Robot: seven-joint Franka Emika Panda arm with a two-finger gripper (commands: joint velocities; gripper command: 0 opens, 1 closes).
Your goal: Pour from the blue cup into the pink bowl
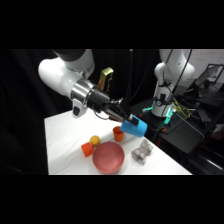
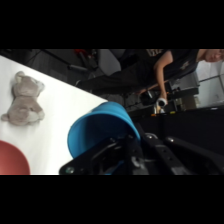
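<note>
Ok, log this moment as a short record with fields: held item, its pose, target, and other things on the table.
held item: blue cup, gripped by the gripper
pose: tipped on its side, in the air, not over the bowl
target: pink bowl, on the table near its front edge
other things: orange-red cup, yellow ball, orange block, grey plush toy

The cup (image 1: 134, 126) hangs tipped above the table (image 1: 65, 145), up and right of the bowl (image 1: 108, 157). A second cup (image 1: 118, 133) stands just behind the bowl, a toy animal (image 1: 142, 151) to its right.
</note>
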